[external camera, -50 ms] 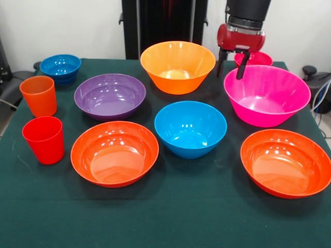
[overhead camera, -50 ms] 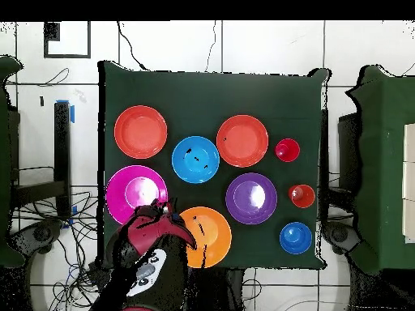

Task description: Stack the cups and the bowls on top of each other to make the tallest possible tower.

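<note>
Green-clothed table (external camera, -50 ms: 170, 217) carries eight bowls (external camera, -50 ms: 190, 128) and two cups (external camera, -50 ms: 44, 139), all apart, unstacked.

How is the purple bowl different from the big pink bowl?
The purple bowl is shallower, with low curved walls; the pink bowl is deeper, with steeper walls and a taller profile. The purple bowl sits clear of the arm, left of the orange bowl; the pink bowl lies just below the gripper, whose fingers hang open over its far rim. Both are glossy, round, upright and empty, resting on the green table.
</note>
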### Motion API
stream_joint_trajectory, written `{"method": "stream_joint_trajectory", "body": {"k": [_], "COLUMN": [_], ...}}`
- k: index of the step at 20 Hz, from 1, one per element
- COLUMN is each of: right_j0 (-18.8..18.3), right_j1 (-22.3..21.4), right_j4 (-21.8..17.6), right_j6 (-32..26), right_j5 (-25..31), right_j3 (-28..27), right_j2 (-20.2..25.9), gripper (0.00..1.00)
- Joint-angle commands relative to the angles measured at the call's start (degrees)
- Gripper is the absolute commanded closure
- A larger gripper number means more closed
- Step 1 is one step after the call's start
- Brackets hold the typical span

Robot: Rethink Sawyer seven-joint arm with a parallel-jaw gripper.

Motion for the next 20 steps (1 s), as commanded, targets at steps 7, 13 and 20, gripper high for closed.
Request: {"method": "stream_joint_trajectory", "body": {"k": [7, 13, 20], "right_j0": [-3.26, -4.29, -5.71], "right_j1": [4.20, 1.79, -5.04], "right_j4": [-1.41, -2.15, -2.60], "right_j6": [5.80, 4.34, 1.48], "right_j5": [-3.99, -1.44, 5.67], "right_j3": [-0.19, 0.78, 3.73], "right_j2": [7.79, 8.34, 9.10], "gripper": [0.00, 0.00, 0.00]}}
